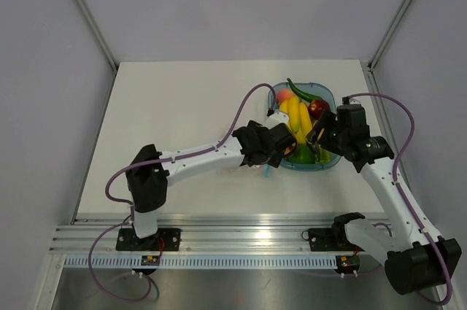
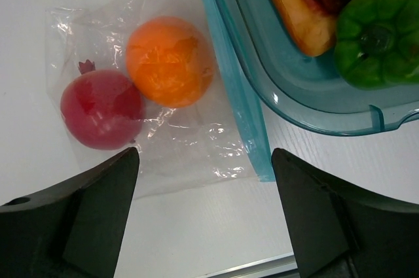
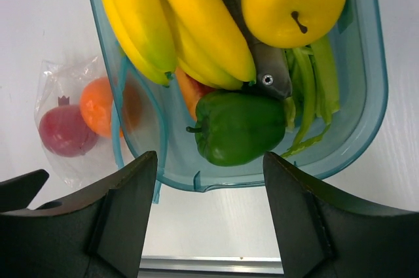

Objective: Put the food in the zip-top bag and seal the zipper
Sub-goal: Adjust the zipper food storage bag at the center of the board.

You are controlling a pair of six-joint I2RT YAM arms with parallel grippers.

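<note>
The clear zip-top bag (image 2: 183,147) lies flat on the table with the red fruit (image 2: 101,108) and the orange fruit (image 2: 170,62) inside it. Its light blue zipper (image 2: 239,95) runs along the edge next to the tray; I cannot tell if it is sealed. The yellow fruit (image 3: 294,3) sits in the blue-tinted tray (image 3: 366,121). My left gripper (image 2: 204,160) is open and empty, above the bag's near edge. My right gripper (image 3: 209,160) is open and empty, above the tray's near rim. The bag (image 3: 59,75) also shows left of the tray in the right wrist view.
The tray (image 1: 328,95) at the right back holds bananas (image 3: 190,16), a green pepper (image 3: 242,124), green chilies and a grey piece. Both grippers (image 1: 266,146) (image 1: 317,138) hover close together at the tray's near side. An aluminium rail runs along the table's near edge.
</note>
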